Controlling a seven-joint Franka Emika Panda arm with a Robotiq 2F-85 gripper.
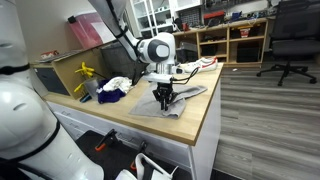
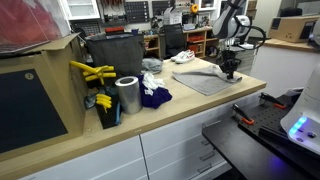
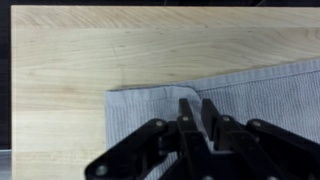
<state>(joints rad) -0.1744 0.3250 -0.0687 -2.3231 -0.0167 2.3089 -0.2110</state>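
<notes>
Two fingers [image 3: 186, 112] of the tool [image 3: 197, 112] stand nearly together in the wrist view, closing on a small raised fold of the grey cloth [image 3: 250, 100] close to its near edge. That cloth lies spread flat on the wooden table [image 3: 80, 60], near the table's front corner in both exterior views, with the tool [image 1: 165, 97] pointing down at a slant onto it. Just beyond the grey cloth [image 2: 200, 80] lies a crumpled dark blue cloth [image 2: 155, 97], and next to that stands a shiny metal cylinder [image 2: 127, 95]. Further along, a yellow tool handle [image 2: 92, 72] sticks out beside a black bin [image 2: 115, 50].
</notes>
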